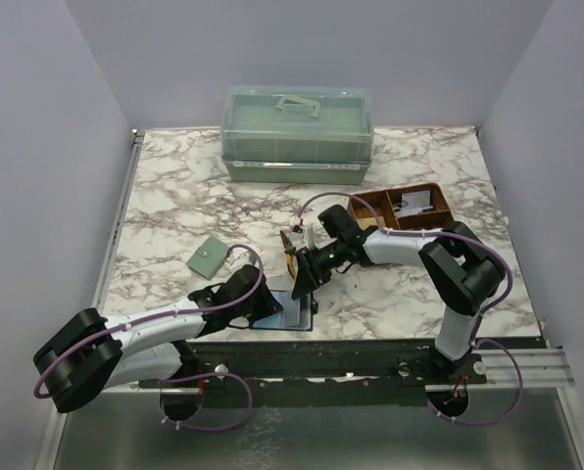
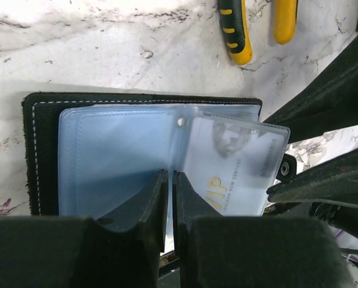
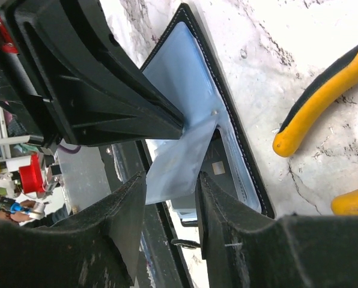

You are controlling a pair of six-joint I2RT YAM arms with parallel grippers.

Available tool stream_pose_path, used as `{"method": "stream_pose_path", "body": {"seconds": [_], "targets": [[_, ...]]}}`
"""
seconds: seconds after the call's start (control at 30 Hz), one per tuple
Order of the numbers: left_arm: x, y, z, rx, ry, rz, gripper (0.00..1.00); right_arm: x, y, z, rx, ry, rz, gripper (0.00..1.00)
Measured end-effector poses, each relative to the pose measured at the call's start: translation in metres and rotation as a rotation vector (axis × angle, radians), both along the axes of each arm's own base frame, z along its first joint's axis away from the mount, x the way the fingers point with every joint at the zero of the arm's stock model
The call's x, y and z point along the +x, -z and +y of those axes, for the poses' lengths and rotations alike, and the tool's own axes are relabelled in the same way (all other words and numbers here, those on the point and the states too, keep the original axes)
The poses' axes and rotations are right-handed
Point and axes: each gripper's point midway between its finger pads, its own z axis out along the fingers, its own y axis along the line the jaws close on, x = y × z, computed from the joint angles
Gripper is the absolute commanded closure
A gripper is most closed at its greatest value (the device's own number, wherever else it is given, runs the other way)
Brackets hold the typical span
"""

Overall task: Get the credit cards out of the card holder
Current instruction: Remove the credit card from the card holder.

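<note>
The card holder point(image 1: 294, 315) lies open and flat at the table's near edge, long axis left to right, lining up. The left gripper point(image 2: 169, 177) reaches in low from the left and is pinched on a clear sleeve of it. The right gripper point(image 3: 172, 181) angles down from the far right, its jaws straddling a raised sleeve with a credit card point(image 2: 233, 162); I cannot tell whether they grip it.

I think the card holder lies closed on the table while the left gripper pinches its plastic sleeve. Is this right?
Not quite: the card holder lies open, not closed, as the left wrist view shows. The left gripper does pinch its plastic sleeve.
</note>
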Motion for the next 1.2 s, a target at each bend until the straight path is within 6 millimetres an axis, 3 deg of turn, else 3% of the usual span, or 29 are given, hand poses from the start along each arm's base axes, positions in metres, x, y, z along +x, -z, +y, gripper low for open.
{"method": "stream_pose_path", "body": {"seconds": [0.13,0.27,0.37,0.53,0.63,0.77,0.87,1.0,1.2], "targets": [[-0.002,0.0,0.002,-0.01,-0.006,-0.001,0.84,-0.001,0.006,-0.001,-0.017,0.007,0.026,0.61],[-0.002,-0.001,0.004,-0.015,-0.011,-0.004,0.78,-0.001,0.012,0.0,-0.033,0.01,0.048,0.87],[-0.003,-0.003,0.005,-0.021,-0.013,-0.007,0.61,-0.001,0.014,0.0,-0.04,0.015,0.06,1.0],[-0.002,-0.021,0.007,-0.081,-0.017,-0.049,0.21,0.0,0.014,0.0,-0.047,0.017,0.063,1.0],[0.0,-0.044,0.007,-0.162,-0.021,-0.107,0.08,0.003,0.011,0.0,-0.047,-0.006,0.03,1.0],[0.0,-0.075,0.005,-0.287,-0.032,-0.179,0.08,0.007,0.007,0.003,-0.033,-0.024,-0.002,1.0],[-0.003,-0.081,0.005,-0.343,-0.036,-0.188,0.12,0.006,0.007,0.003,-0.031,-0.026,0.006,0.99],[-0.009,-0.067,0.004,-0.343,-0.032,-0.141,0.21,0.001,0.01,0.003,-0.034,-0.027,0.052,0.97],[-0.015,-0.037,0.003,-0.292,-0.024,-0.058,0.23,-0.002,0.014,0.003,-0.045,-0.02,0.102,0.93]]}}
